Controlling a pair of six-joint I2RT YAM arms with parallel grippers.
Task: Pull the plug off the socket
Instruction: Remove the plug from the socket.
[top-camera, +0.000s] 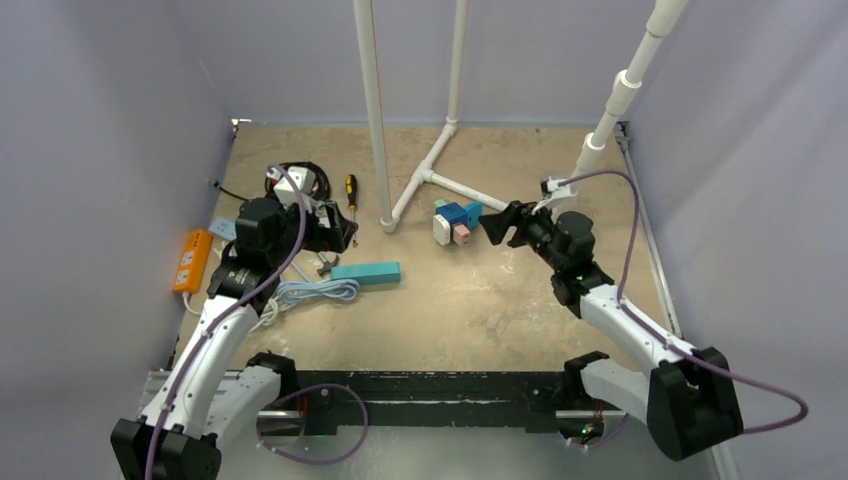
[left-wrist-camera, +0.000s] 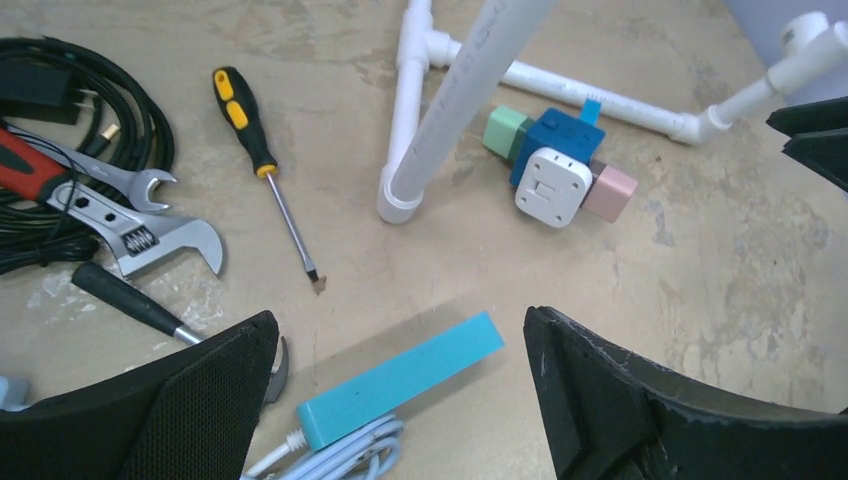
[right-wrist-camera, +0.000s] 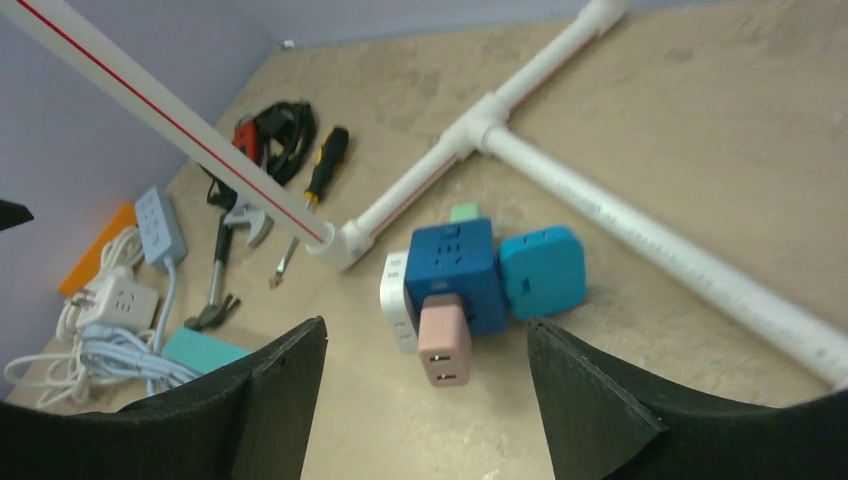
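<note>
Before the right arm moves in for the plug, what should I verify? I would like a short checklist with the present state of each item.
1. Right gripper open: ok, its jaws stand wide apart.
2. Pink plug in line with it: ok, the plug faces the gap between the fingers, with nothing between.
3. Pink plug seated in the blue cube socket: ok, not yet pulled.
4. Socket held steady: not ok; the left gripper is open and apart from it, over the teal power strip.
5. Room behind the socket: cannot tell; the white pipe lies close.
</note>
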